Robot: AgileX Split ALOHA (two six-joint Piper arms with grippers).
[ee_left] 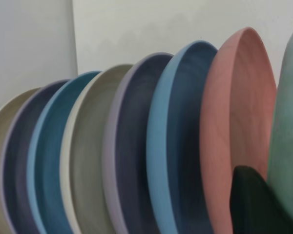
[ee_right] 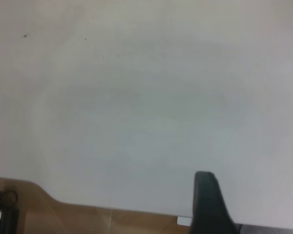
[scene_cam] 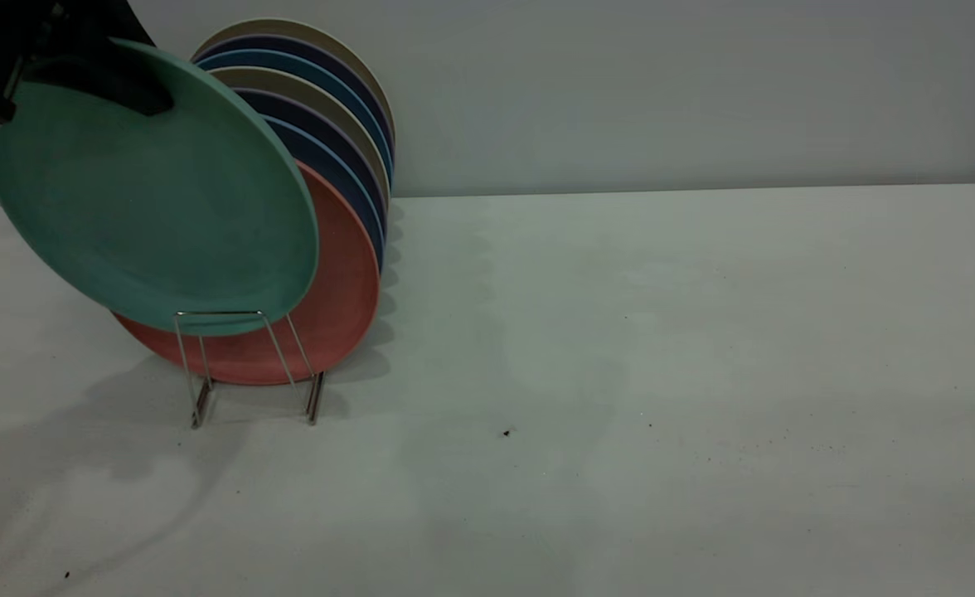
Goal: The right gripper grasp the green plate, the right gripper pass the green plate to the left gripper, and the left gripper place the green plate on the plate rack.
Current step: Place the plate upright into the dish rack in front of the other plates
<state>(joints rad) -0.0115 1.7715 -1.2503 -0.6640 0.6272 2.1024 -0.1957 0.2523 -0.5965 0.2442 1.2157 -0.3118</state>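
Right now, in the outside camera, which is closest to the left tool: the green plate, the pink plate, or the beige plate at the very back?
1. The green plate: the left tool holds its upper rim, in front of the rack.
2. The pink plate: directly behind the green one, frontmost in the plate rack.
3. The beige plate: last in the row, nearest the wall.

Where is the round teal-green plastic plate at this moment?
In the exterior view, the round teal-green plastic plate is at the left, tilted, held by the left hand, in front of the salmon-pink plate.
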